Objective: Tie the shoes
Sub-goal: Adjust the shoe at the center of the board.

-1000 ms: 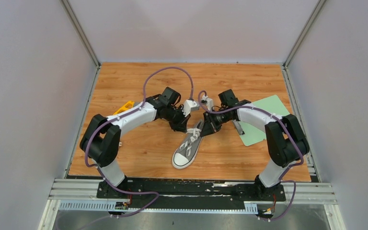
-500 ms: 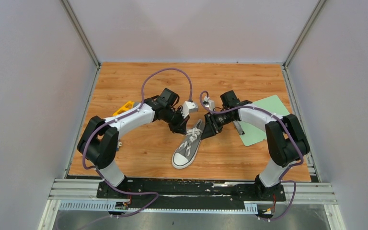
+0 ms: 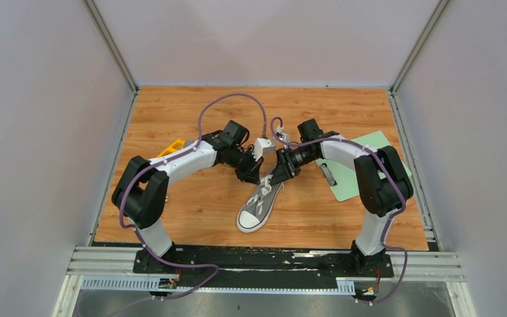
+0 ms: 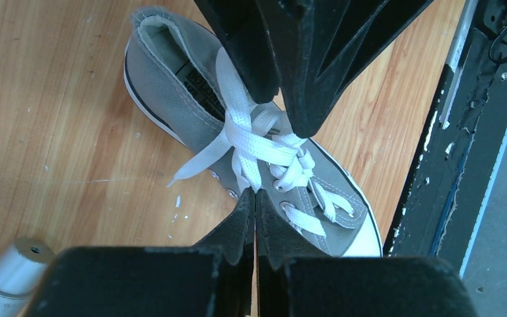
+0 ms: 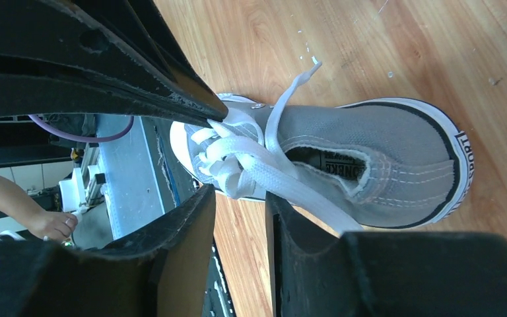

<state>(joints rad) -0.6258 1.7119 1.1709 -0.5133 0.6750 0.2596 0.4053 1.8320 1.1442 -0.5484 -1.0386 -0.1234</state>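
The grey sneaker point(image 3: 256, 210) lies on the wooden table, white toe cap towards the near edge and heel away. Its white laces point(image 4: 264, 148) are bunched over the tongue, with one loose end on the wood. My left gripper point(image 3: 256, 178) hangs over the laces at the ankle, and in the left wrist view point(image 4: 255, 196) it is shut on a lace strand. My right gripper point(image 3: 276, 181) is at the heel side, facing the left one. In the right wrist view point(image 5: 239, 197) its jaws stand a little apart with bare wood between them. A lace point(image 5: 317, 208) runs past the outside of one finger.
A green mat point(image 3: 363, 165) with a small metal object point(image 3: 328, 174) lies to the right. A yellow object point(image 3: 171, 146) lies left, behind the left arm. A white cylinder point(image 4: 10, 267) stands near the shoe. Grey walls close in three sides. A person's hand point(image 5: 46, 224) shows beyond the near edge.
My right arm has shifted a little left, with its gripper still against the shoe's heel and laces. My left gripper has shifted only slightly. The shoe has stayed in place.
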